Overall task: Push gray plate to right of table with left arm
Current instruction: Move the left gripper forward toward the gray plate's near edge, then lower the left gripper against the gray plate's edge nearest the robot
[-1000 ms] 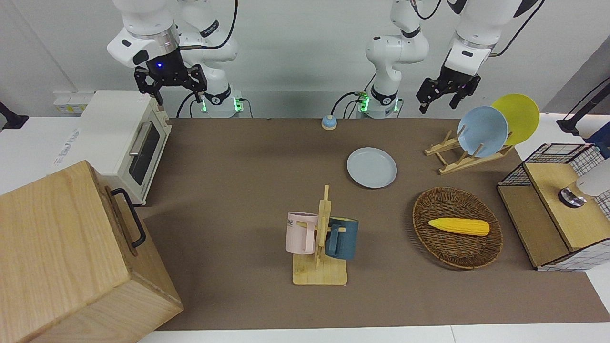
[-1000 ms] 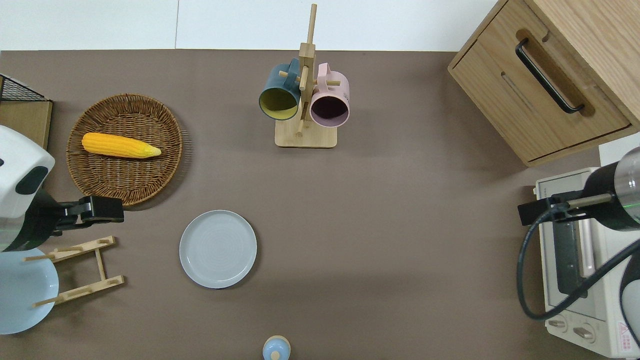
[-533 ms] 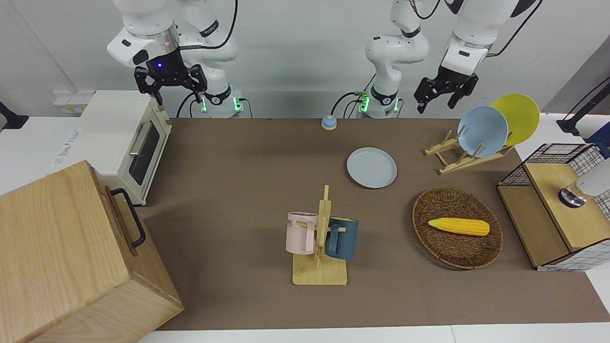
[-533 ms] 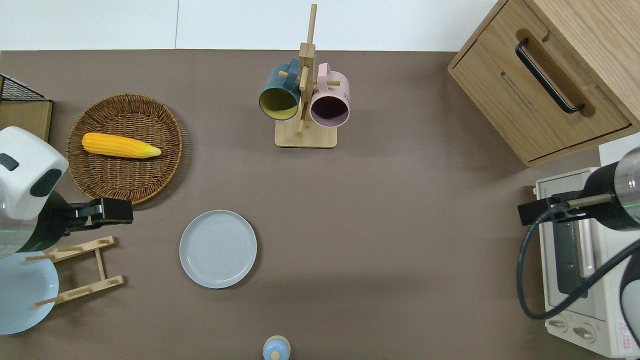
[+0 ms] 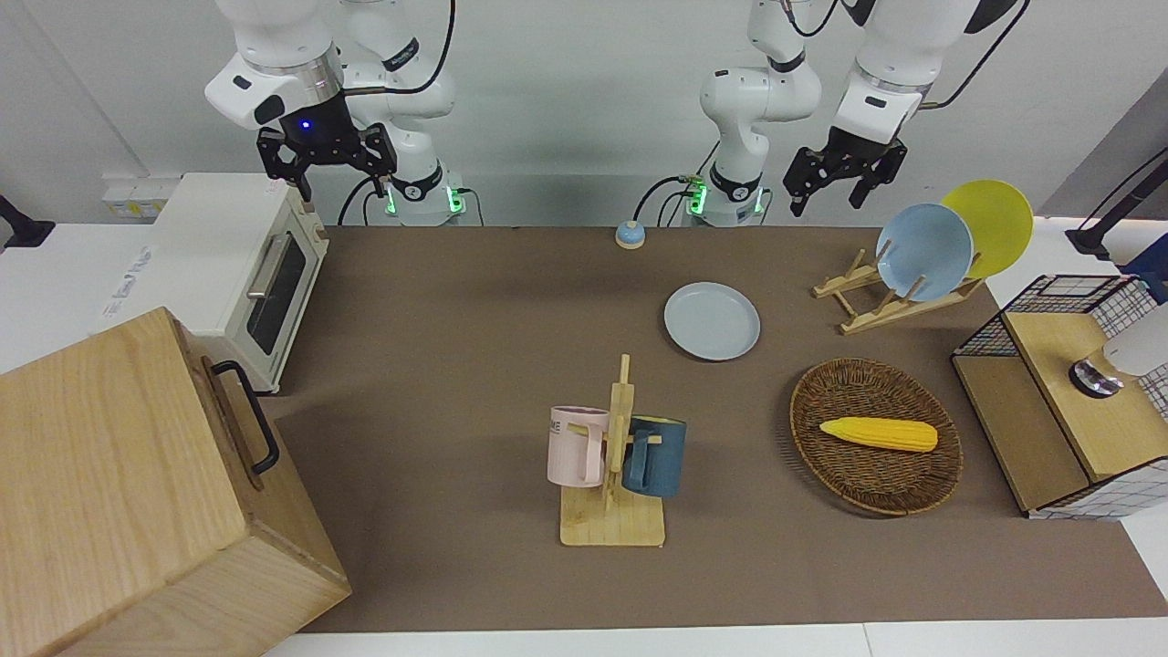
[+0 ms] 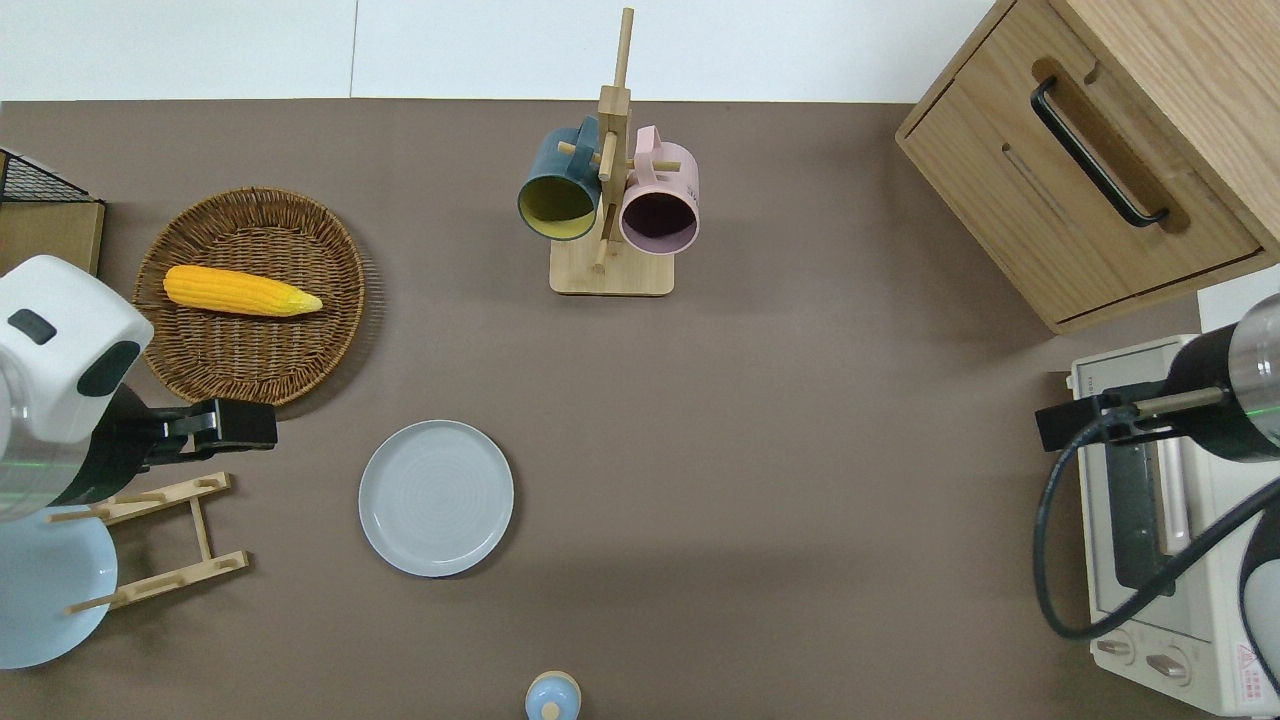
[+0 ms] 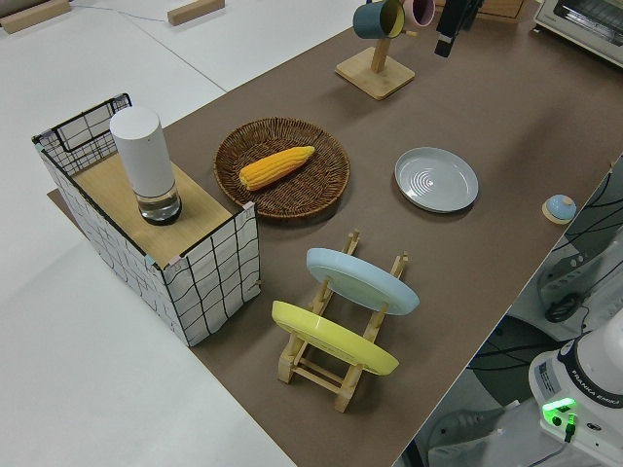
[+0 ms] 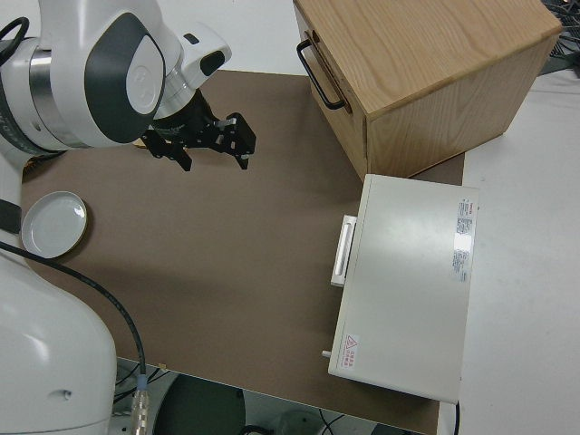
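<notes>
I see the table (image 5: pixel 474 301), covered in matte brown, from across and from straight above. The gray plate (image 6: pixel 436 497) lies flat on the cover, in the half toward the left arm's end, nearer to the robots than the mug stand (image 6: pixel 611 190). Nothing touches the plate.

My left gripper (image 5: pixel 829 190) hangs in the air, well clear of the plate. From overhead it sits over bare table between the wicker basket (image 6: pixel 190 360) and the wooden plate rack (image 6: pixel 160 545). Its fingers are spread apart and grasp nothing. The right arm is parked, its fingers also spread and empty.

The basket holds a yellow ear of corn (image 6: pixel 240 290) and lies farther from the robots than the rack. The rack carries a sky-blue plate (image 5: pixel 924 251) and a yellow plate (image 5: pixel 995 219), both leaning on edge. A wire-sided crate (image 5: pixel 1068 401) stands at the left arm's end of the table, with a white cylinder (image 7: pixel 144 165) upright on its wooden shelf.

The mug stand holds a dark blue mug (image 5: pixel 654 456) and a pink mug (image 5: pixel 577 445) on its pegs, near the table edge farthest from the robots. A small blue knob-like object (image 5: pixel 630 234) sits at the edge nearest the robots, about midway along. A white toaster oven (image 5: pixel 242 274) and a wooden cabinet (image 5: pixel 137 493) with a black handle stand at the right arm's end.
</notes>
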Available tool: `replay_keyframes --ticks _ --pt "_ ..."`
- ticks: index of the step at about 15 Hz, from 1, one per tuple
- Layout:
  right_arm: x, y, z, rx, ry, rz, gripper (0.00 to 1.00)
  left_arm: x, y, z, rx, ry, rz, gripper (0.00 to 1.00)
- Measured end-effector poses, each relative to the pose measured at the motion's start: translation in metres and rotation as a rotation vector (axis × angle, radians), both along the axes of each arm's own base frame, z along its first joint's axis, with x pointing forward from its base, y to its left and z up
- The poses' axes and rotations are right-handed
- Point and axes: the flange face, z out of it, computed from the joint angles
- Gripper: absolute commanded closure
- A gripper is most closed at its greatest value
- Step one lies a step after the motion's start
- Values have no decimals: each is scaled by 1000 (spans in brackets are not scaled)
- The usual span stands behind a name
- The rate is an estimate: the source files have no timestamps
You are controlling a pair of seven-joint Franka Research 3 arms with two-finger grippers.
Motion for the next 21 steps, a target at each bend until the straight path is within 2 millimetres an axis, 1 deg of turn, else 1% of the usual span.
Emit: replay_keyframes --ticks 5,10,12,13,16,17,19,21 --pt "0 0 0 0 0 0 5 2 16 -1 -5 3 29 7" --pt "0 0 0 0 0 0 5 -1 17 -9 -2 23 30 9" --pt "0 0 0 0 0 0 5 -3 17 -16 0 38 30 7" --pt "0 0 0 0 0 0 5 -3 16 -26 3 54 28 7" --pt "0 0 0 0 0 0 5 2 14 -73 5 66 27 7" --pt "0 0 0 0 0 0 5 3 17 -91 4 69 30 7" --pt "0 0 0 0 0 0 5 6 22 -121 2 75 32 13" --pt "0 0 0 0 0 0 5 7 25 -143 1 80 32 15"
